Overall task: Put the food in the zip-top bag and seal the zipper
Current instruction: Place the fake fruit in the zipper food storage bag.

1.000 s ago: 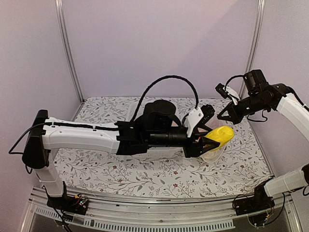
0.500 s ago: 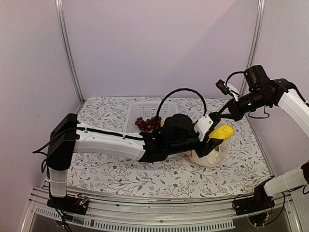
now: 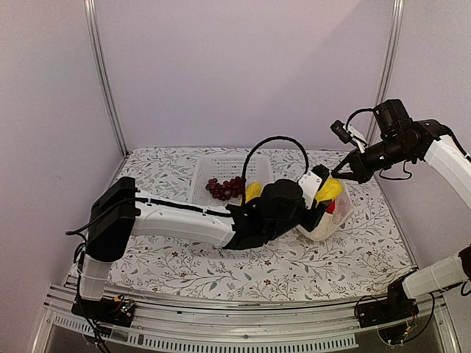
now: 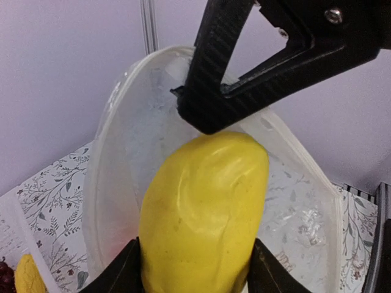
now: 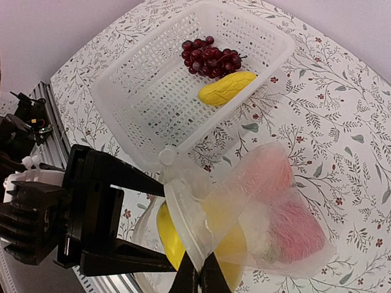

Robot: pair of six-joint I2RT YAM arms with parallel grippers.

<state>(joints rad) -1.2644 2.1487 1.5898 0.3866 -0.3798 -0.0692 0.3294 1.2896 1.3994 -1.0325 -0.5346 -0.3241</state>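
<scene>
The left fingers (image 4: 122, 278) pinch a yellow piece (image 4: 201, 207) at the mouth of the zip-top bag (image 5: 287, 238). The bag sits on the counter (image 3: 184, 272), right of the basket (image 5: 122, 79). The right fingers (image 5: 189, 282), pressed together, clamp the bag's mouth edge. The grape bunch (image 5: 211, 56) and second yellow piece (image 5: 226, 88) lie in the basket.

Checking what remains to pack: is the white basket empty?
No, a grape bunch and a yellow piece lie in the basket.

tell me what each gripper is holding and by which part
The left gripper holds a yellow piece by one end, a finger on each side. The right gripper pinches the zip-top bag at its mouth edge.
</scene>
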